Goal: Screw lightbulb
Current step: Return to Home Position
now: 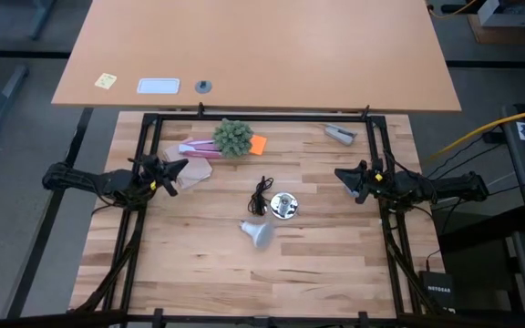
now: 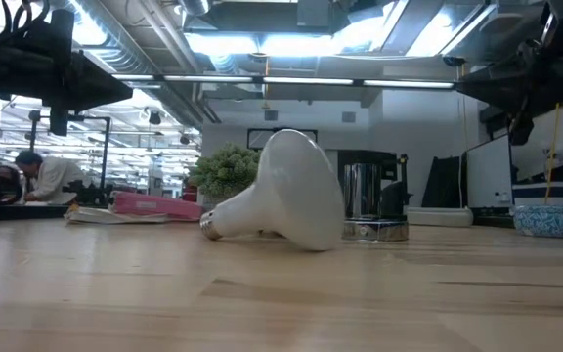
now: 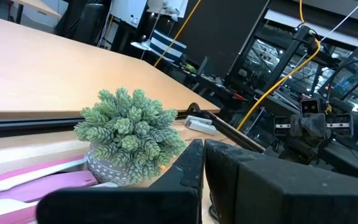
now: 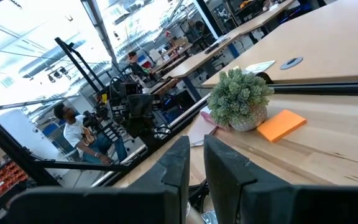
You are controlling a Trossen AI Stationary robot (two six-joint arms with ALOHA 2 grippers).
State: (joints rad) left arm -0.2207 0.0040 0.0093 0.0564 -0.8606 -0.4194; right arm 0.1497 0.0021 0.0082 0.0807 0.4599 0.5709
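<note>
I am watching the lightbulb lying on its side on the counter near the socket, base pointing toward the left end effector, about midway between it and the right end effector, both hanging well apart from it, the left one's fingers pressed together, the right one's slightly open.

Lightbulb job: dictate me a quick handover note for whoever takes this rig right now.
Left gripper: jaws shut, empty, held above the table's left side.
Right gripper: jaws slightly open, empty, held above the right side.
Lightbulb: lying on its side on the table, clear of both arms, close to the socket disc but not in it.
Done: nothing is screwed in as things lie.
Left: pick up the bulb and screw it into the socket.
</note>
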